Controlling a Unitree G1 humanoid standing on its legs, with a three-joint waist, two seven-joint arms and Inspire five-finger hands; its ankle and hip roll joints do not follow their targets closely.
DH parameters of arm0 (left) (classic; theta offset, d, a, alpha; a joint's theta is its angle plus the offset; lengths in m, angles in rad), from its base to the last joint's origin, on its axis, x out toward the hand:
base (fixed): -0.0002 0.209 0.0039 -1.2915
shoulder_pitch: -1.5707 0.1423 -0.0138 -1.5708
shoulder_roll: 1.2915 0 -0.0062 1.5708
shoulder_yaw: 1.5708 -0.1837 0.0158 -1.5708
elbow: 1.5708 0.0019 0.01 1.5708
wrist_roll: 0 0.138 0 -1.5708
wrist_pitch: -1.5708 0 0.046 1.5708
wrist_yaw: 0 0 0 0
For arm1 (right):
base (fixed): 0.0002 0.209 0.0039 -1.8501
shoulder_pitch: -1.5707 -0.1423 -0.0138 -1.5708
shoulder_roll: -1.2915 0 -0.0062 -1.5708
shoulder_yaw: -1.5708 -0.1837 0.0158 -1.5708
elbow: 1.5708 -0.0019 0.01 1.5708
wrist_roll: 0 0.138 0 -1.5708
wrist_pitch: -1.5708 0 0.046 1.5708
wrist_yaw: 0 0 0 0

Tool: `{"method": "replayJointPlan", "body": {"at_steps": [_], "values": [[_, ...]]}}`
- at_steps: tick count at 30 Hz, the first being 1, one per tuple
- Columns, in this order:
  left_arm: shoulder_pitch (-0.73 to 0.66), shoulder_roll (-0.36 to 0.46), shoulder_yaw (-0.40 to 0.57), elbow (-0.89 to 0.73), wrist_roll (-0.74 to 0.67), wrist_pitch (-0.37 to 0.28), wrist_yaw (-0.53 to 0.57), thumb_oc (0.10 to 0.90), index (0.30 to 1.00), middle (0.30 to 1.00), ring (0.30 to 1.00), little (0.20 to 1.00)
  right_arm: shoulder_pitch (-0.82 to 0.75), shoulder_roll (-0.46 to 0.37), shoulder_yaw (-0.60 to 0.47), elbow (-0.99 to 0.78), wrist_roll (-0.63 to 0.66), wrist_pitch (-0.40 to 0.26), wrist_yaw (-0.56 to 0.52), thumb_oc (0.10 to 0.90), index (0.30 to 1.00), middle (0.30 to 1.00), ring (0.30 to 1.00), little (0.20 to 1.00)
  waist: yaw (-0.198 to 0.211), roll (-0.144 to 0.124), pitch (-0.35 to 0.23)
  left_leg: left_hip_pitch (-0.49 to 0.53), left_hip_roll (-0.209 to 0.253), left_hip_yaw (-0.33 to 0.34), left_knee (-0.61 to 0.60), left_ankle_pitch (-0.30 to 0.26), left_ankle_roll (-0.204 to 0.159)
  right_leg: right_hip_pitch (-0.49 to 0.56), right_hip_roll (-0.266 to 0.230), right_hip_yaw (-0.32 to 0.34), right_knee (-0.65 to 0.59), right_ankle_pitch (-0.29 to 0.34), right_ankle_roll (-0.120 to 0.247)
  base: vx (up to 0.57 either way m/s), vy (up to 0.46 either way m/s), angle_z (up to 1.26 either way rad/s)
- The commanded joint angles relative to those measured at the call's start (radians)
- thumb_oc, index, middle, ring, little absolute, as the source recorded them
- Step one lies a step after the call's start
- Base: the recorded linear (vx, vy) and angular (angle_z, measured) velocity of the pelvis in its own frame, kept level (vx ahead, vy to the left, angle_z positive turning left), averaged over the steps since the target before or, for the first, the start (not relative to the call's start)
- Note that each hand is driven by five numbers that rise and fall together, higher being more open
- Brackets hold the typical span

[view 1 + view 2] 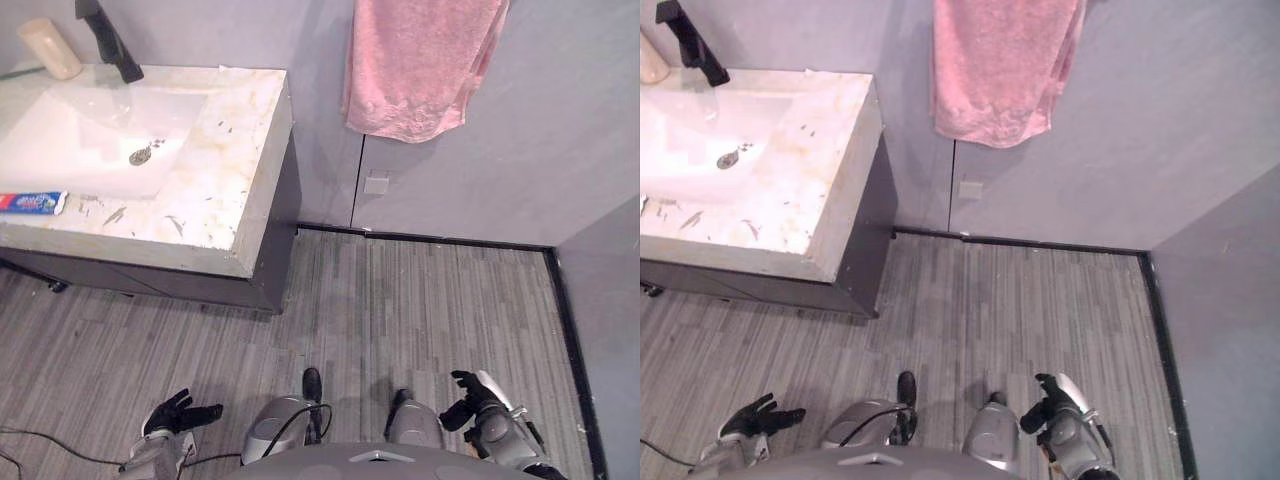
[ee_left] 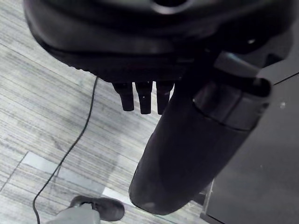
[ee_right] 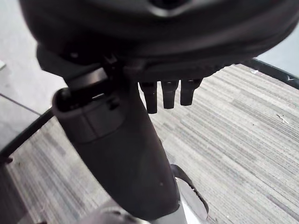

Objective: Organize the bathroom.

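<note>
A pink towel hangs on the grey wall at the back. A marble washbasin counter stands at the left with a white sink and a black tap. A toothpaste tube lies on the counter's front left edge. A cream cup stands at the back left. My left hand hangs low over the floor, fingers relaxed and holding nothing. My right hand hangs low at the right, also open and holding nothing. Both wrist views show straight fingers over the floor.
The dark cabinet under the counter juts out at the left. Grey plank floor stretches to the black skirting along the back wall and the right wall. A small white wall plate sits low beneath the towel.
</note>
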Motion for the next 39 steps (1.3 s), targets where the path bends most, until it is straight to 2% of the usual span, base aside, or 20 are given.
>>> {"method": "replayJointPlan", "body": {"at_steps": [1,7,10,15,16,18,19,21,24,25,26,28,30,31,32,34,35,36,38,39], "values": [[0.055,0.043,-0.019,-0.047,-0.016,0.024,0.042,0.800,0.900,0.900,0.900,0.900,-0.052,-0.006,0.030,-0.048,0.022,-0.041,-0.026,0.800,0.900,0.900,0.900,0.900,0.033,-0.027,-0.057,0.046,0.029,-0.036,0.107,-0.135,-0.049,0.043,0.018,-0.056,-0.175,0.082,0.009,-0.01,-0.136,0.26],[0.061,0.034,-0.017,-0.064,-0.030,0.026,0.045,0.800,0.900,0.900,0.900,0.900,-0.050,-0.011,0.016,-0.062,0.062,-0.017,-0.029,0.800,0.900,0.900,0.900,0.900,0.049,-0.044,-0.066,0.003,0.049,-0.051,0.142,-0.121,-0.085,0.091,0.059,-0.073,-0.232,0.064,-0.025,-0.04,-0.131,0.02],[0.084,0.013,0.010,-0.068,-0.070,-0.008,0.049,0.800,0.900,0.900,0.900,0.900,-0.059,-0.013,0.023,-0.051,0.075,-0.018,-0.027,0.800,0.900,0.900,0.900,0.900,0.075,-0.062,-0.047,-0.050,0.045,-0.142,0.280,-0.130,-0.089,0.106,0.062,-0.034,-0.226,0.056,-0.043,-0.06,-0.015,0.14],[0.101,0.004,0.033,-0.053,-0.050,-0.034,0.042,0.800,0.900,0.900,0.900,0.900,-0.068,0.006,0.014,-0.026,0.093,-0.027,-0.027,0.800,0.900,0.900,0.900,0.900,0.065,-0.068,-0.051,-0.056,0.246,-0.134,0.344,0.035,-0.120,0.109,0.045,-0.003,-0.201,0.039,-0.062,-0.08,0.161,-0.21],[0.096,0.004,0.030,-0.047,-0.051,-0.033,0.039,0.800,0.900,0.900,0.900,0.900,-0.063,0.005,0.007,-0.026,0.100,-0.022,-0.029,0.800,0.900,0.900,0.900,0.900,0.051,-0.064,-0.058,-0.032,0.311,-0.139,0.292,0.088,-0.130,0.097,0.025,0.000,-0.176,0.025,-0.062,-0.06,0.346,0.25],[0.091,-0.005,0.026,-0.026,-0.044,-0.041,0.030,0.800,0.900,0.900,0.900,0.900,-0.059,-0.002,-0.003,-0.014,0.100,-0.020,-0.028,0.800,0.900,0.900,0.900,0.900,0.038,-0.049,-0.067,0.000,0.355,-0.155,0.209,0.136,-0.152,0.079,-0.004,0.006,-0.149,0.015,-0.052,-0.05,0.550,0.39],[0.086,-0.022,0.023,0.006,-0.046,-0.058,0.020,0.800,0.900,0.900,0.900,0.900,-0.060,-0.016,-0.020,0.007,0.089,-0.032,-0.021,0.800,0.900,0.900,0.900,0.900,0.026,-0.024,-0.070,0.021,0.366,-0.175,0.127,0.152,-0.172,0.050,-0.041,0.031,-0.127,0.016,-0.032,-0.11,0.756,0.36],[0.071,-0.041,0.016,0.037,-0.029,-0.075,0.014,0.800,0.900,0.900,0.900,0.900,-0.066,-0.030,-0.044,0.027,0.075,-0.044,-0.016,0.800,0.900,0.900,0.900,0.900,0.006,-0.004,-0.070,0.021,0.343,-0.135,0.121,0.097,-0.187,0.023,-0.088,0.043,-0.114,0.037,0.005,-0.11,0.457,0.15],[0.065,-0.047,0.014,0.042,-0.025,-0.075,0.015,0.800,0.900,0.900,0.900,0.900,-0.068,-0.033,-0.049,0.032,0.074,-0.048,-0.017,0.800,0.900,0.900,0.900,0.900,0.001,0.001,-0.069,0.026,0.336,-0.111,0.112,0.074,-0.189,0.019,-0.101,0.040,-0.112,0.043,0.017,-0.08,0.232,0.23],[0.032,-0.036,-0.006,0.043,-0.012,-0.040,0.024,0.800,0.900,0.900,0.900,0.900,-0.057,-0.033,-0.075,0.033,0.071,-0.058,-0.035,0.800,0.900,0.900,0.900,0.900,-0.024,0.009,-0.066,0.038,0.282,0.005,0.120,-0.037,-0.194,0.019,-0.185,-0.011,-0.131,0.099,0.080,-0.19,0.586,0.25],[0.018,-0.023,-0.017,0.043,-0.024,-0.032,0.023,0.800,0.900,0.900,0.900,0.900,-0.055,-0.034,-0.079,0.036,0.071,-0.063,-0.046,0.800,0.900,0.900,0.900,0.900,-0.028,0.004,-0.060,0.018,0.237,0.001,0.169,-0.097,-0.179,0.035,-0.219,0.000,-0.158,0.128,0.102,-0.21,0.658,0.39],[0.014,-0.020,-0.019,0.043,-0.023,-0.030,0.024,0.800,0.900,0.900,0.900,0.900,-0.055,-0.032,-0.078,0.041,0.064,-0.068,-0.049,0.800,0.900,0.900,0.900,0.900,-0.028,0.002,-0.056,0.018,0.224,0.003,0.181,-0.114,-0.167,0.045,-0.229,0.000,-0.171,0.136,0.109,-0.07,0.261,0.35],[0.017,-0.002,-0.026,0.034,0.000,-0.027,0.015,0.800,0.900,0.900,0.900,0.900,-0.051,-0.022,-0.067,0.034,0.042,-0.067,-0.067,0.800,0.900,0.900,0.900,0.900,-0.010,-0.014,-0.041,0.037,0.145,0.003,0.205,-0.178,-0.123,0.042,-0.307,-0.021,-0.212,0.252,0.127,-0.12,0.390,0.09],[0.034,0.005,-0.021,0.030,0.017,-0.035,0.014,0.800,0.900,0.900,0.900,0.900,-0.061,-0.014,-0.053,0.032,0.037,-0.056,-0.071,0.800,0.900,0.900,0.900,0.900,0.011,-0.019,-0.038,0.069,0.130,0.044,0.184,-0.192,-0.108,0.022,-0.340,-0.087,-0.219,0.299,0.133,-0.14,0.377,-0.65],[0.041,0.008,-0.013,0.031,0.013,-0.045,0.013,0.800,0.900,0.900,0.900,0.900,-0.071,-0.010,-0.045,0.031,0.031,-0.049,-0.067,0.800,0.900,0.900,0.900,0.900,0.020,-0.018,-0.040,0.084,0.131,0.075,0.167,-0.189,-0.101,0.011,-0.336,-0.125,-0.200,0.296,0.132,-0.12,0.297,-0.97],[0.042,0.017,0.002,0.032,0.020,-0.046,0.019,0.800,0.900,0.900,0.900,0.900,-0.072,-0.006,-0.033,0.021,0.024,-0.044,-0.057,0.800,0.900,0.900,0.900,0.900,0.021,-0.013,-0.051,0.096,0.127,0.101,0.135,-0.175,-0.078,-0.003,-0.269,-0.120,-0.139,0.247,0.113,-0.06,0.148,-0.75],[0.042,0.017,0.002,0.032,0.020,-0.046,0.019,0.800,0.900,0.900,0.900,0.900,-0.072,-0.006,-0.033,0.021,0.024,-0.044,-0.057,0.800,0.900,0.900,0.900,0.900,0.021,-0.013,-0.051,0.096,0.127,0.101,0.135,-0.175,-0.078,-0.003,-0.269,-0.120,-0.139,0.247,0.113,0.00,0.054,-0.55],[0.036,0.026,0.004,0.029,0.020,-0.036,0.028,0.800,0.900,0.900,0.900,0.900,-0.063,-0.004,-0.027,0.021,0.032,-0.051,-0.056,0.800,0.900,0.900,0.900,0.900,0.014,-0.013,-0.063,0.097,0.119,0.102,0.116,-0.162,-0.066,-0.002,-0.206,-0.112,-0.111,0.204,0.099,0.00,0.030,-0.33],[0.036,0.026,0.004,0.029,0.020,-0.036,0.028,0.800,0.900,0.900,0.900,0.900,-0.063,-0.004,-0.027,0.021,0.032,-0.051,-0.056,0.800,0.900,0.900,0.900,0.900,0.014,-0.013,-0.063,0.097,0.119,0.102,0.116,-0.162,-0.066,-0.002,-0.206,-0.112,-0.111,0.204,0.099,0.03,0.014,-0.22],[0.031,0.041,-0.002,0.017,0.021,-0.016,0.041,0.800,0.900,0.900,0.900,0.900,-0.050,-0.001,-0.021,0.030,0.046,-0.066,-0.056,0.800,0.900,0.900,0.900,0.900,0.001,-0.019,-0.077,0.108,0.103,0.092,0.083,-0.150,-0.063,-0.007,-0.085,-0.104,-0.106,0.157,0.075,0.11,-0.132,-0.09]]}}
